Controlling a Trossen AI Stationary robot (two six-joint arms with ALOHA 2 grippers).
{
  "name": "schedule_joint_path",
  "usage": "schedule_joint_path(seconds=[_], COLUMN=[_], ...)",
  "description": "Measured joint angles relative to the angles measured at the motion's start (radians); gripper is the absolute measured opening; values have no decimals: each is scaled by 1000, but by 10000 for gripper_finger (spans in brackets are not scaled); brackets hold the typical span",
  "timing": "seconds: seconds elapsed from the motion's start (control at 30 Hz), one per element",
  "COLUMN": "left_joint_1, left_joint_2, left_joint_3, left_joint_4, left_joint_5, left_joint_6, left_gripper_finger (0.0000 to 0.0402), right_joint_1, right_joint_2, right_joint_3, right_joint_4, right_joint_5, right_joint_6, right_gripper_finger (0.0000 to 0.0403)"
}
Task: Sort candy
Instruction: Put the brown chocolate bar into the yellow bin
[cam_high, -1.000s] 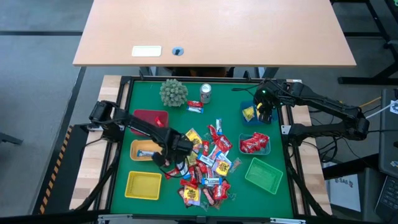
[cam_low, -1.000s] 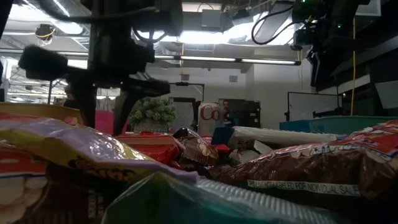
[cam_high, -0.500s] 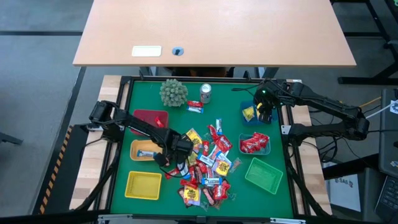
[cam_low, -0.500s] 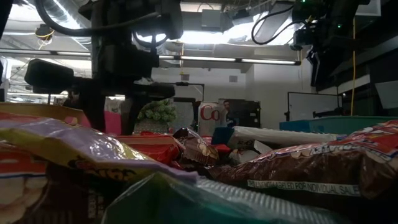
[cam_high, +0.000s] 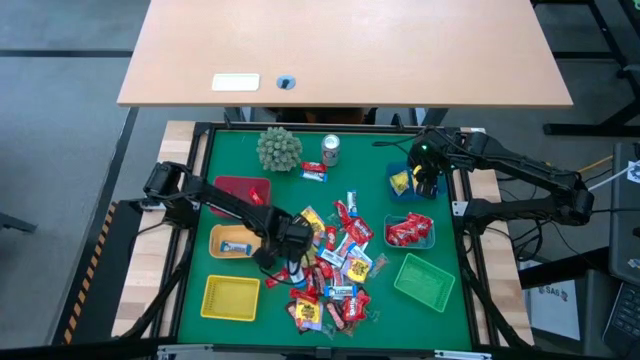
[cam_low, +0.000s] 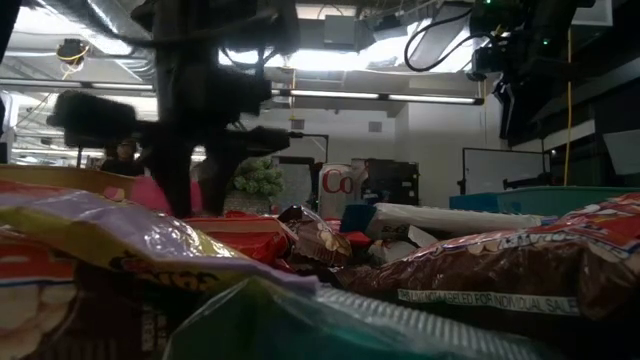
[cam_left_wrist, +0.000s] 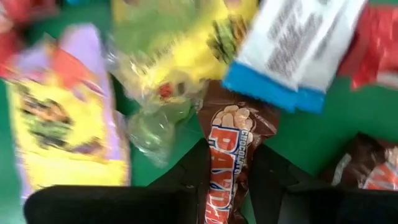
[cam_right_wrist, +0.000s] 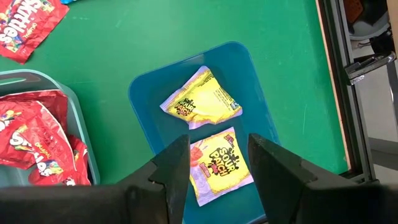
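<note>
The candy (cam_high: 335, 270) lies in a loose pile of small shiny wrapped sweets on the green mat. My left gripper (cam_high: 285, 257) is at the pile's left side, pointing down, and is shut on a brown wrapped candy (cam_left_wrist: 227, 134). In the low view it (cam_low: 197, 190) stands just over the pile. My right gripper (cam_high: 425, 183) hangs open and empty above the blue basket (cam_right_wrist: 143, 99). Two yellow candies (cam_right_wrist: 200, 99) lie in that basket, seen between the right gripper's fingers (cam_right_wrist: 219, 142). My left gripper pinches the brown candy between its two fingers, which sit on the candy's two long edges (cam_left_wrist: 214, 163). The fingers come from above, pointing down. The candy's far end (cam_left_wrist: 239, 112) sticks out past the fingertips. Whether it is clear of the mat, I cannot tell.
A red basket (cam_high: 240, 188), an orange basket (cam_high: 232, 240) and a yellow basket (cam_high: 230, 297) stand on the mat's left. A pale blue basket of red candies (cam_high: 410, 232) and a green basket (cam_high: 425, 282) stand on the right. A silver can (cam_high: 331, 149) and a spiky green ball (cam_high: 279, 148) are at the far edge.
My left gripper has gone a little toward the table's right edge, low over the left side of the candy pile. My right gripper has kept still above the blue basket.
</note>
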Motion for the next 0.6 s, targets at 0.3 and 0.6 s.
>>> schedule_joint_path(seconds=[0.3,0.6], left_joint_1=[0,-46], left_joint_2=[0,0], left_joint_3=[169,389], left_joint_4=[-59,-292], left_joint_5=[-100,-65], left_joint_6=[-112,-442], left_gripper_finger=[71,71], right_joint_1=[0,0], right_joint_2=[0,0], right_joint_3=[0,0], right_joint_4=[0,0], right_joint_5=[0,0], right_joint_6=[0,0], right_gripper_finger=[160,160])
